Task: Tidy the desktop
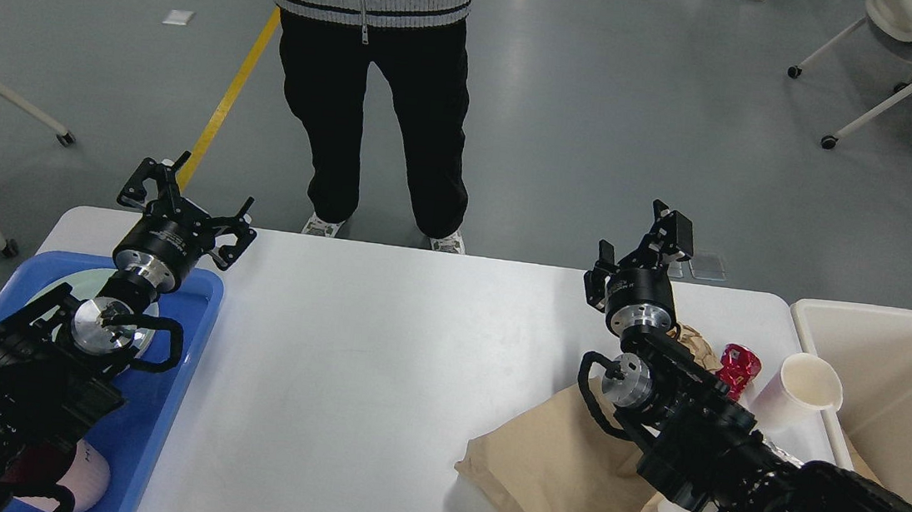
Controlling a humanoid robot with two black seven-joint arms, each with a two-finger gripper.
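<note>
Brown paper bag (561,467) is lying on the white bench (378,366) just beside the right hand (643,245), fingers apart and empty, while the left hand (185,201), also spread, is hovering well apart.

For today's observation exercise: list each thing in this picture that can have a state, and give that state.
Left gripper: open, empty.
Right gripper: open, empty.
Paper cup: standing upright, empty.
Brown paper bag: lying flat.
Red can: crushed.
Cream bin: open-topped.
</note>
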